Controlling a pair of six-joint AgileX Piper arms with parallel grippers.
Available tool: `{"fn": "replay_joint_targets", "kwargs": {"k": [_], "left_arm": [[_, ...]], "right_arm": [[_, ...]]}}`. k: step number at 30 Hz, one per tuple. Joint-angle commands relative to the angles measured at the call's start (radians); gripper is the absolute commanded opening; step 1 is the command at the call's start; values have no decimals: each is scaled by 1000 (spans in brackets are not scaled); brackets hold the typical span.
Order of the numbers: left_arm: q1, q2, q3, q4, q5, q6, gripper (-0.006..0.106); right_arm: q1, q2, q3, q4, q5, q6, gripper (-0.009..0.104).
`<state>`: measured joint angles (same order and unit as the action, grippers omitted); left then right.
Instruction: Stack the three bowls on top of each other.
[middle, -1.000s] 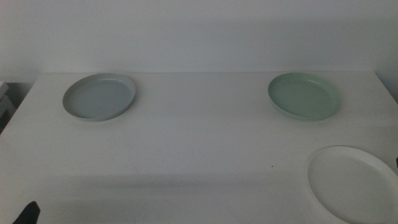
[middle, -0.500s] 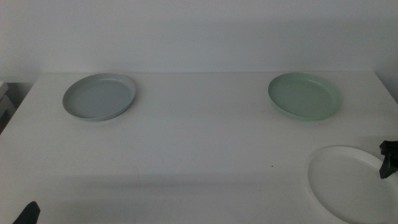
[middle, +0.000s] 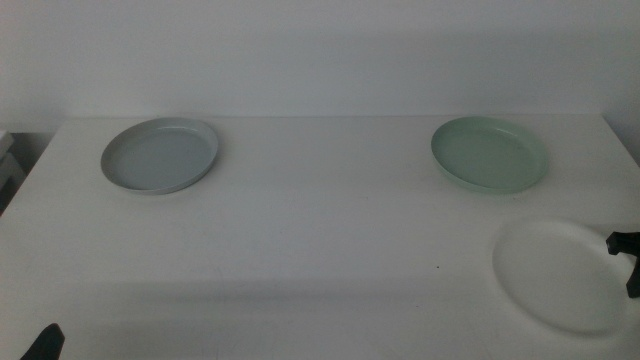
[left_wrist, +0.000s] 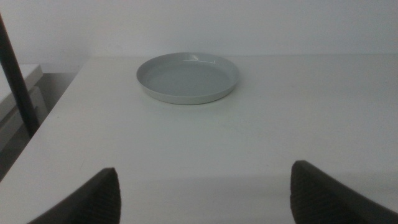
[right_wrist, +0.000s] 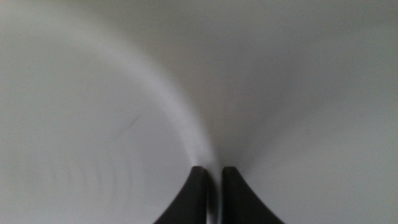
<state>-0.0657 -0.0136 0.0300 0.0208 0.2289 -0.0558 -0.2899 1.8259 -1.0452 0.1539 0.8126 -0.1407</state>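
Right gripper (right_wrist: 211, 177) pinching the right rim of the white bowl (middle: 555, 277) at the table's (middle: 320, 230) near right, jaws narrowed onto it. Left gripper (left_wrist: 202, 190) waiting at the near left, jaws spread wide. Grey-blue bowl (middle: 160, 155) sitting far left, pale mint green bowl (middle: 489, 153) far right, well apart.
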Motion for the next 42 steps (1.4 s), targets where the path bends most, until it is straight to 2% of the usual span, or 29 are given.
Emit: {"fn": "replay_joint_targets", "kwargs": {"k": [1, 6, 11, 15, 20, 25, 32, 42], "left_arm": [[-2, -14, 6, 0, -78, -8, 90], [-2, -14, 6, 0, -78, -8, 90], [-2, -14, 6, 0, -78, -8, 90], [-2, -14, 6, 0, -78, -9, 90], [-2, -14, 6, 0, -78, -9, 90], [-2, -14, 6, 0, -78, -9, 90], [-2, -14, 6, 0, -78, -9, 90], [-2, -14, 6, 0, -78, -9, 90]], "right_arm": [[-2, -34, -11, -6, -8, -6, 0], [2, -64, -13, -13, 25, -1, 0], [53, -171, -39, 52, 75, 6, 0], [163, -223, -111, 99, 136, 54, 0], [329, -215, -214, 136, 126, 134, 0], [482, -135, -306, 176, 123, 155, 0], [636, -12, -355, 206, 96, 155, 0], [678, 126, -356, 215, 44, 151, 0]]}}
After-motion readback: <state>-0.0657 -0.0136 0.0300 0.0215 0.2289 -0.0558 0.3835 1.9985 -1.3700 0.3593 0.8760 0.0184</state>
